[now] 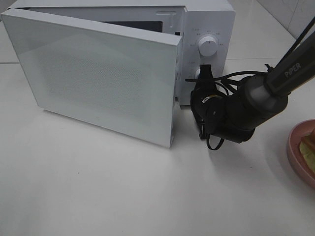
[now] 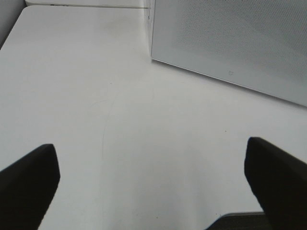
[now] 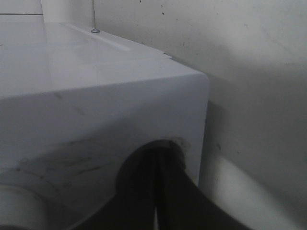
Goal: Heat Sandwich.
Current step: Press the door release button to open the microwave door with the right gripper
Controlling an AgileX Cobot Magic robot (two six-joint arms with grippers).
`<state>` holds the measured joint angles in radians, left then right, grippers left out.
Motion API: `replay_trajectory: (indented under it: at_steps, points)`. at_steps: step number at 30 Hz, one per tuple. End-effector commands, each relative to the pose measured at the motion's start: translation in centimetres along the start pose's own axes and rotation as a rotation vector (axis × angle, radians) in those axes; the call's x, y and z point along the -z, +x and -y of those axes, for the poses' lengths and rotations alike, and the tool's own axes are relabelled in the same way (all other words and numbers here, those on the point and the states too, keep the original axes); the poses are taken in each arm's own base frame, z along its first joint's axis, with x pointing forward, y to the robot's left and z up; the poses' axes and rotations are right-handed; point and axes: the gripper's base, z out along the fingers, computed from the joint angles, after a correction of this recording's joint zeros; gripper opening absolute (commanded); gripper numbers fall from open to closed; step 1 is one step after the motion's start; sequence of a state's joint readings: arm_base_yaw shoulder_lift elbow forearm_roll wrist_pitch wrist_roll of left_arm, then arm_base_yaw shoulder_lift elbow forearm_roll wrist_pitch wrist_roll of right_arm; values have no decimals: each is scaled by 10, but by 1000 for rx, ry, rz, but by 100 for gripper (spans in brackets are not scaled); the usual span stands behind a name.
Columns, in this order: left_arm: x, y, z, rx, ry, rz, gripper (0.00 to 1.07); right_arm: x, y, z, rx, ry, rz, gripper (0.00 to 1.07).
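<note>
Only a sliver of the sandwich (image 1: 310,146) shows, lying on a pink plate (image 1: 297,147) at the right edge of the exterior view. The white microwave (image 1: 216,19) stands at the back with its door (image 1: 98,73) swung out toward the front. My right gripper (image 1: 204,73) is shut, its tips against the control panel at the lower knob, next to the door's free edge. In the right wrist view the closed fingers (image 3: 165,191) meet the microwave's front panel (image 3: 96,115). My left gripper (image 2: 153,184) is open over bare table, with the door (image 2: 230,43) ahead of it.
The upper knob (image 1: 207,47) sits above my right gripper. The open door takes up the left and middle of the table (image 1: 123,196). My left arm is outside the exterior view.
</note>
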<state>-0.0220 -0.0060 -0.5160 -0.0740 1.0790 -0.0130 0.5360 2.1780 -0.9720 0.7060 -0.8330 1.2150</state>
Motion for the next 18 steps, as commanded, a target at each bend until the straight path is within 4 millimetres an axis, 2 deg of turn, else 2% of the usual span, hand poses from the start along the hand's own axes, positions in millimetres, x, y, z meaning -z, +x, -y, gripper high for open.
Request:
replay_trajectory:
  at_steps: [1, 12, 18]
  points:
    - [2, 1, 1, 0, 15, 26, 100, -7, -4, -68, 43, -416, 48, 0]
    - [2, 1, 1, 0, 15, 26, 100, -7, -3, -63, 56, -369, 32, 0]
    - [2, 1, 1, 0, 15, 26, 100, 0, -6, -56, 49, -296, 27, 0]
